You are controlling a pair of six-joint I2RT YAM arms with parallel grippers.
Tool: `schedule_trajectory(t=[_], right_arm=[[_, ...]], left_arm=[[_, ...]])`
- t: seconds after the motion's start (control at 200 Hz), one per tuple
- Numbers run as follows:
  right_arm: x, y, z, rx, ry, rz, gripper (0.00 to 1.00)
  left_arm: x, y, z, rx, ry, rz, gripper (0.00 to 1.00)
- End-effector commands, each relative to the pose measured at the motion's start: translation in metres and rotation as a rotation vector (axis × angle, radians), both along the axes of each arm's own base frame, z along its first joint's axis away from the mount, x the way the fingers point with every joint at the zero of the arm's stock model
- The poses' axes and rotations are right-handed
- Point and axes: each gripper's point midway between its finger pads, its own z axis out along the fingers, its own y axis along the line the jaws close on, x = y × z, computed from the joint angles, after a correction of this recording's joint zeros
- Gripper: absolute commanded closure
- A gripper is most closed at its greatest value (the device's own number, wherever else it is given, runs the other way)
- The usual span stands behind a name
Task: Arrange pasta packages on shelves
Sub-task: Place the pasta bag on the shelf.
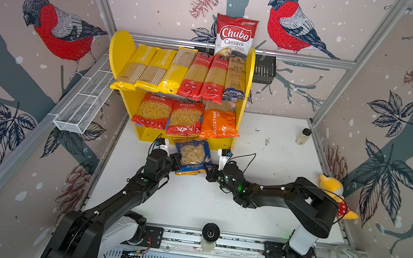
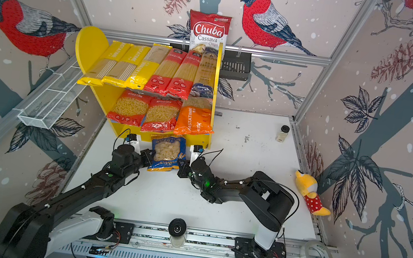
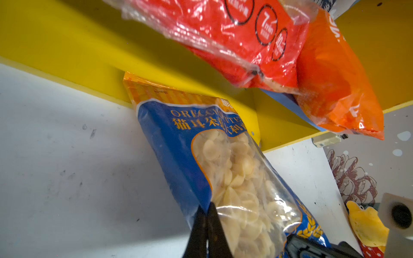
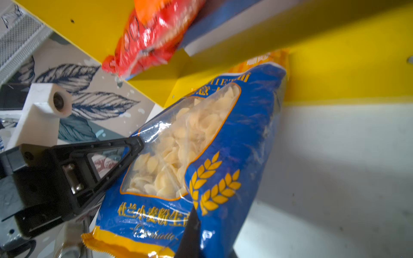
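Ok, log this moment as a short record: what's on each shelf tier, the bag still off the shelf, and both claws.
upper tier: six long spaghetti packs; three yellow, two red, one dark blue
lower tier: two red bags, one orange bag
off shelf: blue-yellow orecchiette bag, in front of the shelves, top edge at the yellow base board
left claw: shut on that bag's side edge
right claw: shut on the opposite edge

We record yellow side panels on the wooden shelf unit [image 1: 124, 52]. We note three yellow long plastic spaghetti packs [image 1: 144, 68], two red long spaghetti packs [image 1: 197, 76] and one dark-blue-ended long spaghetti pack [image 1: 235, 84]; two red squarish pasta bags [image 1: 151, 113], one orange squarish pasta bag [image 1: 218, 125]. The blue plastic orecchiette bag [image 1: 193, 158] bears yellow-orange ends, gold wheat ears, a clear window. The desk [image 1: 278, 156] is white, scuffed.
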Motion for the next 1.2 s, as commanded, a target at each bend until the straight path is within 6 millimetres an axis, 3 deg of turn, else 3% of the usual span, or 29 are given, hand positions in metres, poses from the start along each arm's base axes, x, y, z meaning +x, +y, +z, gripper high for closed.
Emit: schedule_trajectory(t=[0.0, 0.18, 0.3, 0.385, 0.52, 0.7, 0.901, 1.196], right_arm=[[0.02, 0.0, 0.038, 0.099, -0.12, -0.095, 1.0], [0.026, -0.002, 0.055, 0.117, -0.181, -0.122, 1.0], [0.03, 0.003, 0.06, 0.113, -0.198, -0.123, 1.0], [0.033, 0.009, 0.049, 0.093, -0.177, -0.121, 1.0], [0.035, 0.013, 0.016, 0.067, -0.093, -0.117, 1.0], [0.03, 0.015, -0.011, 0.052, 0.015, -0.109, 1.0], [0.033, 0.019, -0.026, 0.087, 0.122, -0.111, 1.0], [0.042, 0.024, -0.036, 0.098, 0.207, -0.119, 1.0]], left_arm=[[0.015, 0.001, 0.024, 0.021, -0.088, 0.012, 1.0], [0.017, -0.003, 0.041, 0.0, -0.125, -0.004, 1.0], [0.021, 0.005, 0.039, 0.044, -0.123, 0.024, 1.0], [0.026, 0.012, 0.027, 0.057, -0.094, 0.052, 1.0], [0.032, 0.016, 0.005, 0.064, -0.035, 0.075, 0.99], [0.037, 0.012, -0.003, 0.067, 0.006, 0.066, 0.92], [0.033, 0.013, -0.001, 0.064, 0.016, 0.067, 0.83], [0.015, 0.03, 0.001, 0.075, 0.038, 0.106, 0.67]])
